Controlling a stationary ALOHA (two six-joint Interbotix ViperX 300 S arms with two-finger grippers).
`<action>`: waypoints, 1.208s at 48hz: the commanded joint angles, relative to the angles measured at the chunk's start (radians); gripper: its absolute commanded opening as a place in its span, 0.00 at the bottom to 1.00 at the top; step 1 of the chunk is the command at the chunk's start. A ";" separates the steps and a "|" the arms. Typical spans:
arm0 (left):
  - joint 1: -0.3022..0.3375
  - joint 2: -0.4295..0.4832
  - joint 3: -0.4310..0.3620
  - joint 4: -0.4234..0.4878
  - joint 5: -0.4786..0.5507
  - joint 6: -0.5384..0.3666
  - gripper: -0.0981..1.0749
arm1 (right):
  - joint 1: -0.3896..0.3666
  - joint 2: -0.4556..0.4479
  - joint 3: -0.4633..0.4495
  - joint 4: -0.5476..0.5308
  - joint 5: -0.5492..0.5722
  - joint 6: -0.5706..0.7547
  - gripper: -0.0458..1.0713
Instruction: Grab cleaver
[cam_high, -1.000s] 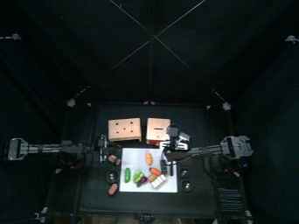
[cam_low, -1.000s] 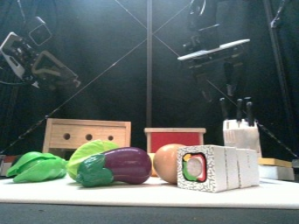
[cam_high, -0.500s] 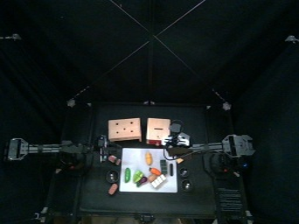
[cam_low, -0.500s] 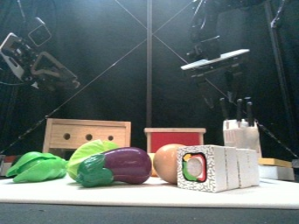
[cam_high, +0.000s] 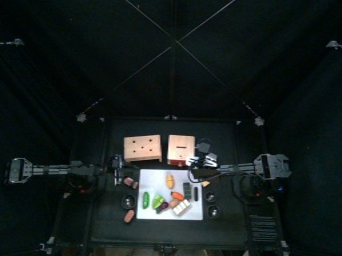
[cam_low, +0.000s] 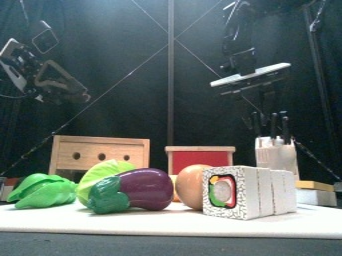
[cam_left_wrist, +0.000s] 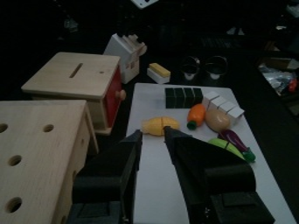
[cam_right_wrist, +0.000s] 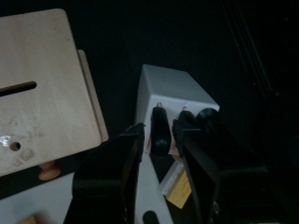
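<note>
Front view: left fingers (cam_left_wrist: 122, 159) hang high at left, spread wide and empty. To the right, the right gripper sits tilted in the air above the white knife block (cam_low: 274, 157), its fingers open and not yet holding the cleaver. Judged light, stiff and slick, so keep your grip on the handle, off the blade.

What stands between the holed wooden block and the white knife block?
A wooden block with a red face stands between the holed block and the knife block, as the front view shows.
</note>
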 joint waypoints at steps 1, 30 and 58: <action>0.002 0.002 -0.012 0.000 -0.005 0.000 0.69 | 0.000 -0.032 -0.011 -0.006 -0.009 0.012 0.66; 0.003 0.002 -0.008 0.000 -0.003 -0.002 0.69 | 0.011 -0.087 0.049 0.029 -0.009 0.011 0.48; 0.005 0.002 -0.006 0.000 -0.003 0.000 0.69 | 0.032 -0.098 0.031 -0.017 -0.011 -0.011 0.42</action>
